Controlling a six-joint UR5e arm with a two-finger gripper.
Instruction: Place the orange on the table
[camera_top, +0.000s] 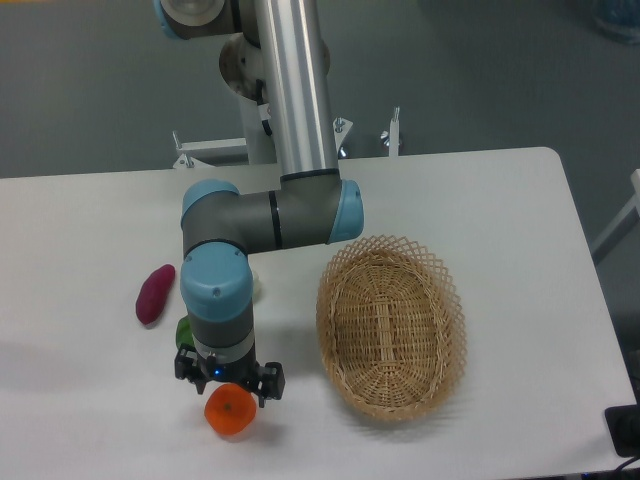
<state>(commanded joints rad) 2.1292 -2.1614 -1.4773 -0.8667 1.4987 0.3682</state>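
Note:
The orange (231, 413) is a small round bright-orange fruit near the front edge of the white table (480, 200), left of the basket. My gripper (229, 390) points straight down directly over it, and the top of the fruit is in plain view. The fingers are open and visible below the wrist body. They do not hold the orange; the orange rests on the tabletop.
An empty oval wicker basket (331, 300) lies right of the arm. A purple elongated vegetable (155, 293) lies on the left. A green item (185, 331) and a pale item (257, 288) peek out from behind the arm.

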